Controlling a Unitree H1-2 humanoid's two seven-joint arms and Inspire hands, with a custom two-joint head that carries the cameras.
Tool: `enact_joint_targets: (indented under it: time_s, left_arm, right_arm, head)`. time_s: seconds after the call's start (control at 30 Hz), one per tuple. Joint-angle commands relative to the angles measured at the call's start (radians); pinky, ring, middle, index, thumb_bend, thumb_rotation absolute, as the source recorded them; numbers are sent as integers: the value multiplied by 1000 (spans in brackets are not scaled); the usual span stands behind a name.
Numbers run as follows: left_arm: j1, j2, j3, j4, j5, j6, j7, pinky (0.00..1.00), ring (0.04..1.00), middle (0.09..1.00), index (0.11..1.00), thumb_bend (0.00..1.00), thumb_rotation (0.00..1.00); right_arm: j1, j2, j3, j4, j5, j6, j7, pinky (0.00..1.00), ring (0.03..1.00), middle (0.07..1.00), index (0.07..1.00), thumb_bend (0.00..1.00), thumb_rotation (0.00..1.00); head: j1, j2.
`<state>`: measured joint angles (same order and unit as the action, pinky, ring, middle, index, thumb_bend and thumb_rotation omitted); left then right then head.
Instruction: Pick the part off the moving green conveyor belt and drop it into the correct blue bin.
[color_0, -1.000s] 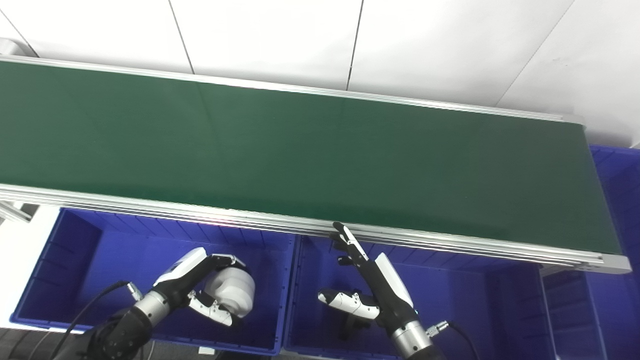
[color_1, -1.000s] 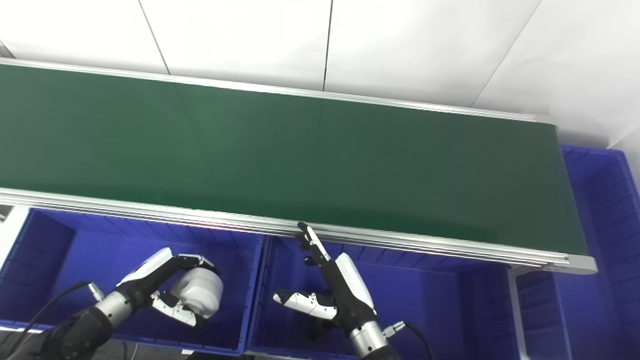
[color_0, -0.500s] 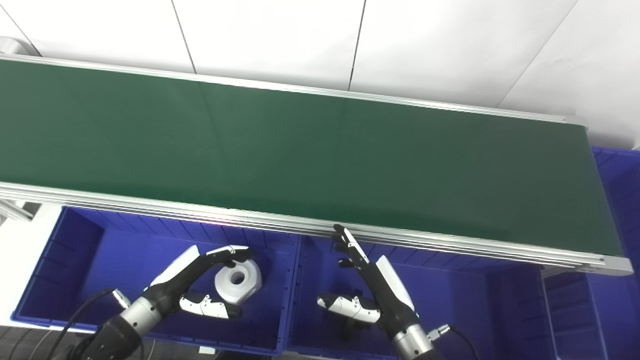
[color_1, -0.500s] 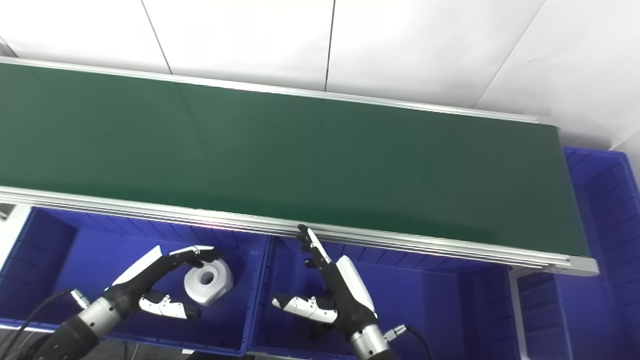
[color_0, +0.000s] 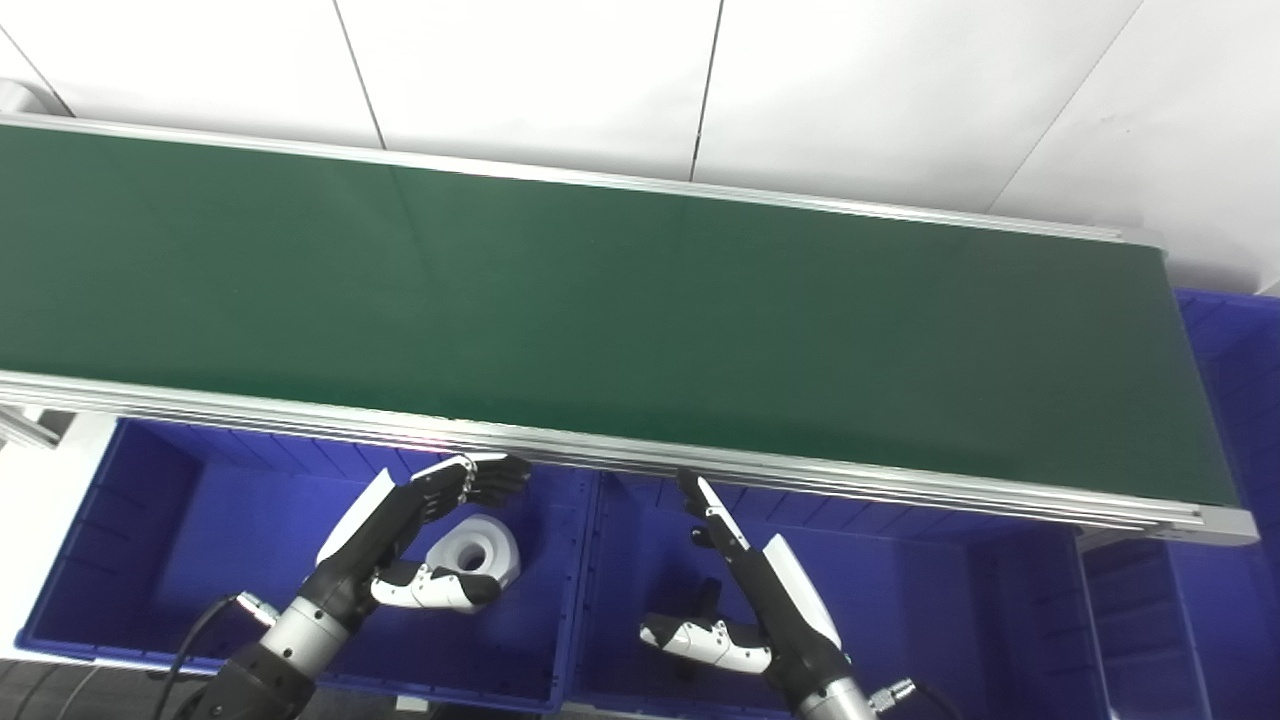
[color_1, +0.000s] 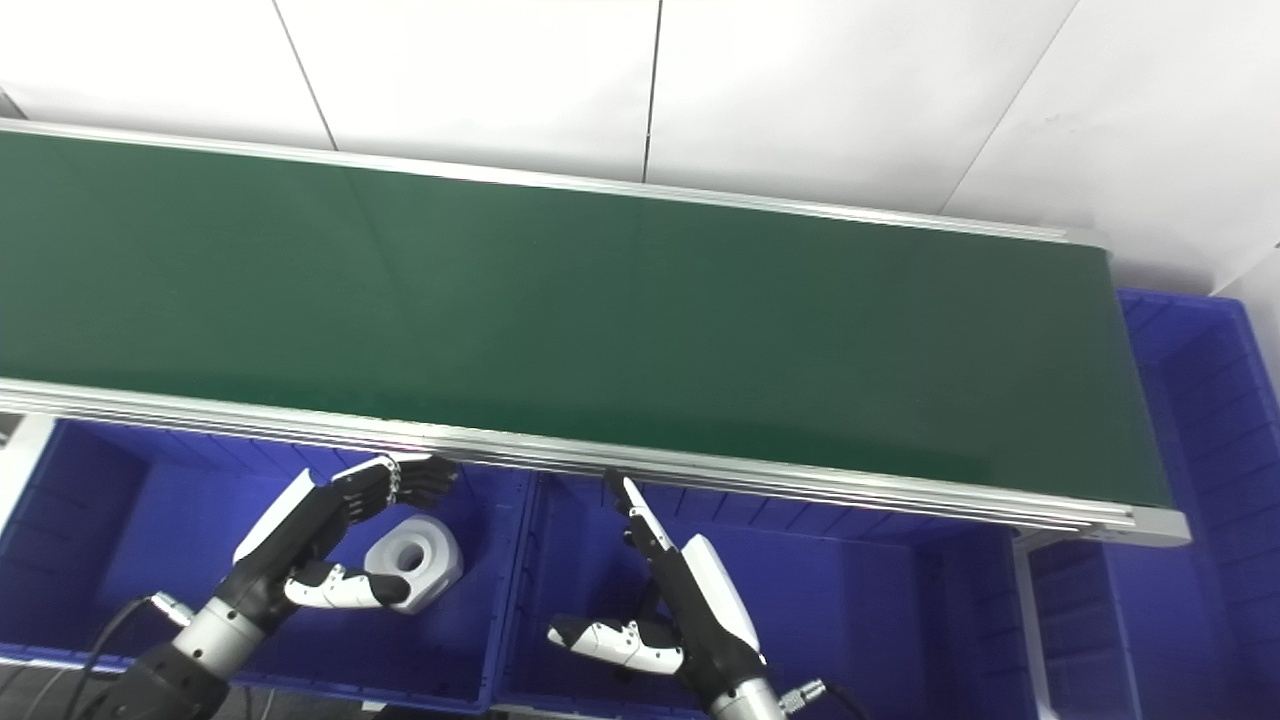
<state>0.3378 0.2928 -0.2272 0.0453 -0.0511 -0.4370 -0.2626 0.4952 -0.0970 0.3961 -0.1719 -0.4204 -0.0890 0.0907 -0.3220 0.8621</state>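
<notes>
A white part with a round hole (color_0: 476, 556) lies on the floor of the left blue bin (color_0: 150, 520), below the green conveyor belt (color_0: 600, 300). My left hand (color_0: 405, 535) is open and empty, its fingers spread above the part and its thumb in front of it. My right hand (color_0: 750, 595) is open and empty over the middle blue bin (color_0: 920, 600), fingers pointing up toward the belt's near rail. No part shows on the belt.
The belt's aluminium near rail (color_0: 800, 480) runs just above both hands. A third blue bin (color_1: 1210, 420) stands at the belt's right end. A small dark object (color_0: 708, 598) lies in the middle bin behind my right hand.
My left hand let go of the white part, which dropped onto the left bin's floor. The left hand then opened and rose toward the rail. My right hand sank slightly.
</notes>
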Motion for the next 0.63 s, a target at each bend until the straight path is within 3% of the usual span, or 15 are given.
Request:
enact_joint_targets:
  time_s: [0.0,0.17,0.33,0.6]
  left_arm:
    - [1,-15,28,-11,-15,-33,-43,718,767,780,759,904,548]
    - [-23,-40,81,48,2,-33,-112,729,780,791,767,904,546]
    - [-48,-55,113,97,13,-33,-151,735,787,802,772,891,548]
    - [-68,-34,133,143,19,-33,-194,762,806,818,796,909,570]
  right_arm:
    - [9,11,2,-34,-10,-3,-17,875,963,987,1000,954,711]
    - [10,26,6,-24,-21,12,-21,847,955,993,1000,954,689]
    - [3,39,12,-3,-51,14,-35,830,947,997,1000,938,676]
    - [-8,69,24,40,-74,-5,-73,819,944,1000,1000,929,663]
  head:
    - [-16,-8]
    - [-82,-30]
    - [-96,-53]
    - [-169,-86]
